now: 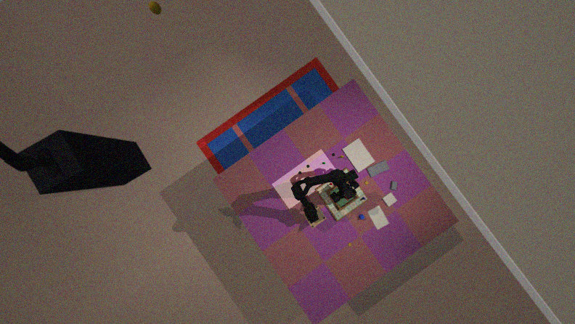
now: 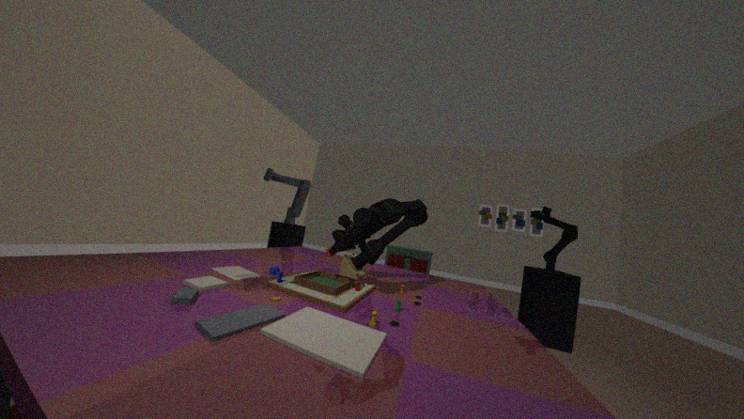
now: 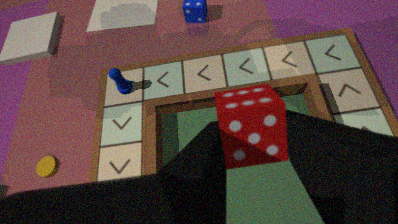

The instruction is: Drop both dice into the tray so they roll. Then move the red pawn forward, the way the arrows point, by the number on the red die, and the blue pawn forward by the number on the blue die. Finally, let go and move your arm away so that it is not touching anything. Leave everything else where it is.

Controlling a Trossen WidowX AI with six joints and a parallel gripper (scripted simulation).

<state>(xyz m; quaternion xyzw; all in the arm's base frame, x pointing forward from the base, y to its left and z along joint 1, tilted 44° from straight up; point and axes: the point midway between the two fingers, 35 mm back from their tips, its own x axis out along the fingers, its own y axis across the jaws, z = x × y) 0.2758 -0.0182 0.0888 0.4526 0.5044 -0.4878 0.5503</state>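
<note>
The pincer (image 3: 254,165) is closed on the red die (image 3: 251,127), held above the green-floored tray (image 3: 186,131) near its far wall, with the arrow track (image 3: 205,72) just beyond. The blue die (image 3: 194,10) sits outside the board, and the blue pawn (image 3: 120,81) stands on the corner square. To do this step well, I would release over the tray's middle rather than near its edge, from enough height for a tumble, so the die cannot bounce out.
</note>
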